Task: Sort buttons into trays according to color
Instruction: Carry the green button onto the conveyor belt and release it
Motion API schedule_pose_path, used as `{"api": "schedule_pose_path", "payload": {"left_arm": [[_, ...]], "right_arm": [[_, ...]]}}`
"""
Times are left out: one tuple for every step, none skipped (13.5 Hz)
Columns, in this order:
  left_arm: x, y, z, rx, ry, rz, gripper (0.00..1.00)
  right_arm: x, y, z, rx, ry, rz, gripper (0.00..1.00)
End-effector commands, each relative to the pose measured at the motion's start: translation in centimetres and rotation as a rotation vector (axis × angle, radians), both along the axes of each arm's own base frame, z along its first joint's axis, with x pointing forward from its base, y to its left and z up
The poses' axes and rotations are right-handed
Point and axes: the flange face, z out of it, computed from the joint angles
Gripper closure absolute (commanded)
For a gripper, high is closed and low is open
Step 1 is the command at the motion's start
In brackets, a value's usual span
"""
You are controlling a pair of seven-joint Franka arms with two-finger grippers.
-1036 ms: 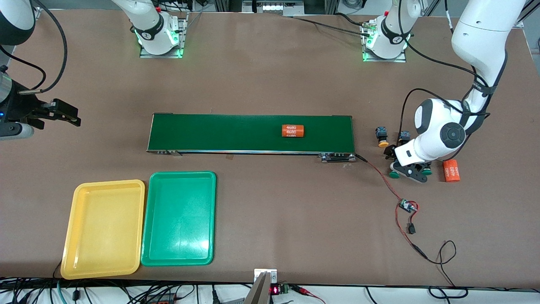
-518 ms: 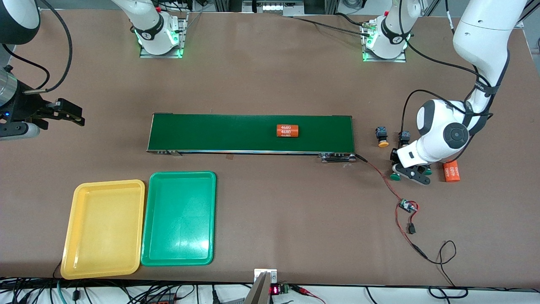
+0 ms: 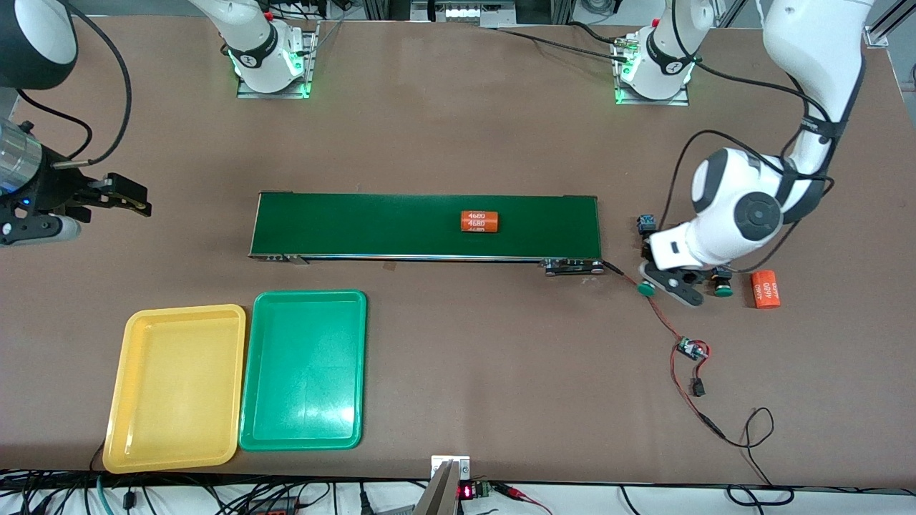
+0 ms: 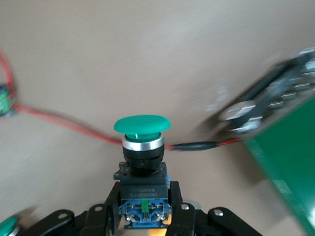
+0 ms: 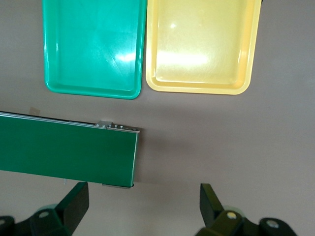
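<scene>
Left gripper (image 3: 662, 282): up over the table just past the conveyor belt's left-arm end, fingers (image 4: 109, 206) clamped on the black-and-blue body of a green-capped button (image 4: 141, 147), cap pointing away from the wrist.

Second green-capped button (image 3: 721, 285): on the table beside the left gripper, toward the left arm's end; its cap edge also shows in a corner of the left wrist view.

Third button (image 3: 646, 223): blue-and-black body showing above the left gripper in the front view, just beside the belt's end; cap colour cannot be told.

Right gripper (image 3: 118, 194): hanging over bare table at the right arm's end, well apart from the belt; fingers (image 5: 74, 204) spread wide, nothing between them. This arm is moving slowly.

Yellow tray (image 3: 177, 387): near the front camera, toward the right arm's end, nothing in it.

Green tray (image 3: 303, 370): just beside the yellow tray, on its belt-ward side, nothing in it.

Conveyor belt (image 3: 372, 225): long, dark green, mid-table.

Orange cylinder (image 3: 479, 222): lying on the belt, white digits on its side.

Second orange cylinder (image 3: 765, 289): on the table near the left arm's end.

Red wire (image 3: 662, 318): running from the belt's end across the table to a small circuit board (image 3: 691, 349).
</scene>
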Motion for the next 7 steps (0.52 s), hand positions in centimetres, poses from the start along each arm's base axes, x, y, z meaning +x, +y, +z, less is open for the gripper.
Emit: {"api": "schedule_pose_path", "payload": {"left_arm": [[-1.7, -3.0, 2.9, -0.002, 0.034, -0.087, 0.9], [-2.9, -6.5, 3.5, -0.018, 0.05, -0.125, 0.9], [-3.4, -7.6, 3.9, -0.014, 0.052, -0.068, 0.9], [-3.7, -8.1, 3.9, -0.003, 0.06, 0.02, 0.9], [-4.5, -9.7, 3.7, 0.002, 0.074, 0.056, 0.9], [-5.7, -12.3, 3.3, -0.001, 0.093, 0.099, 0.9], [-6.9, -14.7, 2.7, 0.003, 0.115, 0.203, 0.9]], "right_arm": [[-0.7, -0.1, -1.4, 0.001, 0.1, 0.016, 0.0], [-0.8, 0.0, -1.7, 0.001, 0.111, 0.018, 0.0], [-0.7, -0.1, -2.0, 0.003, 0.115, 0.014, 0.0], [-0.7, 0.0, -2.0, 0.002, 0.117, 0.014, 0.0], [-0.8, 0.0, -2.1, 0.002, 0.124, 0.011, 0.0], [-0.8, 0.0, -2.3, 0.002, 0.129, 0.01, 0.0], [-0.8, 0.0, -2.3, 0.002, 0.129, 0.01, 0.0]]}}
